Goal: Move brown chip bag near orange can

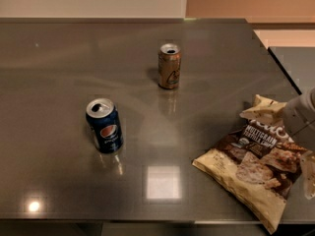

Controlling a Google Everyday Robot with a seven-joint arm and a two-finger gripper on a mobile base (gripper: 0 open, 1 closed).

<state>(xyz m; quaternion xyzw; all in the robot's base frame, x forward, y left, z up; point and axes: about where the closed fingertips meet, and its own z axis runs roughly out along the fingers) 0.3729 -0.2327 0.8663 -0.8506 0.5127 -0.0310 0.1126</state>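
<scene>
The brown chip bag (256, 168) lies flat at the table's front right, cream and dark brown with pictured chips. Its top edge (263, 111) is partly hidden by my gripper's finger. My gripper (299, 108) comes in from the right edge of the view and holds its open fingers over the bag's top part; most of it is cut off by the frame. The orange can (169, 66) stands upright in the middle of the table toward the back, well to the left of and behind the bag, with an open stretch of table between them.
A blue Pepsi can (104, 126) stands upright at the front left of the dark grey table (74, 73). The table's right edge runs just behind the bag, with a second dark surface (295, 63) beyond a gap. The front edge is close below the bag.
</scene>
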